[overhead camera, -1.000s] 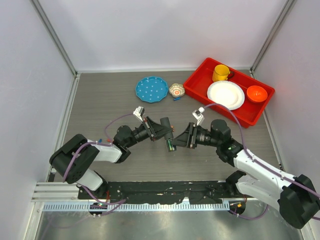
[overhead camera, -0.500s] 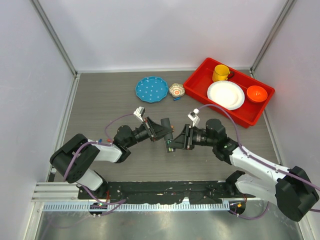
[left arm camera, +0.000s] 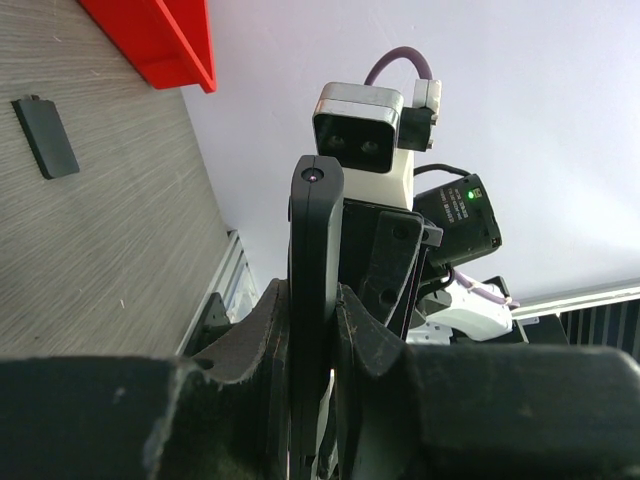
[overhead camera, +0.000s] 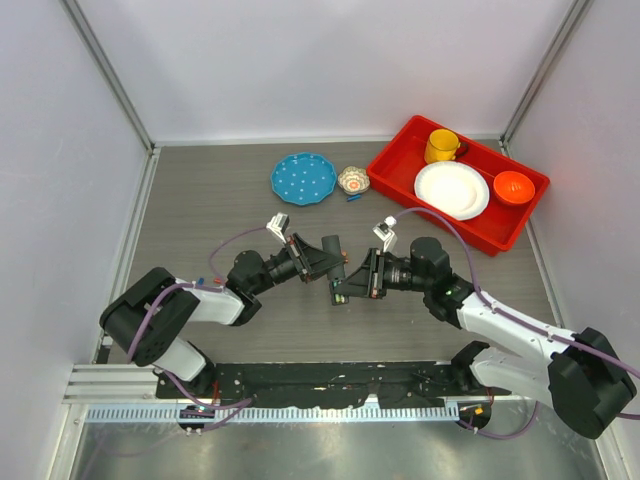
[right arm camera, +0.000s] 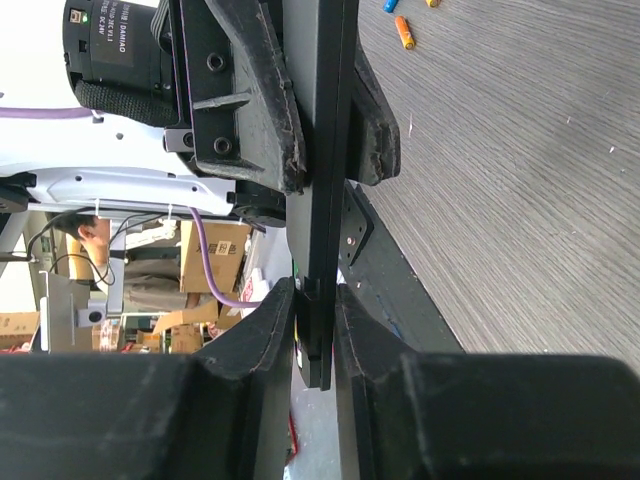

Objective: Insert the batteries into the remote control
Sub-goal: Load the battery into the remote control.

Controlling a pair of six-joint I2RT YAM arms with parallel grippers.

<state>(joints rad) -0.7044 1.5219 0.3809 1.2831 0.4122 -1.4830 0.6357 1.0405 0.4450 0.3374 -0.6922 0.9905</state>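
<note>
The remote control (overhead camera: 340, 280), a slim black bar, is held above the table between the two arms. My left gripper (overhead camera: 335, 264) is shut on its upper half; in the left wrist view the remote control (left arm camera: 315, 250) stands up from between the left gripper's (left arm camera: 312, 312) pads. My right gripper (overhead camera: 352, 286) meets it from the right. In the right wrist view both pads of the right gripper (right arm camera: 314, 300) press on the lower end of the remote control (right arm camera: 322, 130). A green sliver, perhaps one of the batteries (overhead camera: 341, 294), shows at that end.
A flat black cover (left arm camera: 45, 137) lies on the table. Small orange and blue sticks (right arm camera: 403, 32) lie farther off. At the back stand a blue plate (overhead camera: 303, 178), a small patterned bowl (overhead camera: 353, 180) and a red tray (overhead camera: 400, 178) with a mug, plate and bowl.
The right arm has moved left to the remote control, and its jaws have narrowed onto the lower end. The left arm has held still with the remote.
</note>
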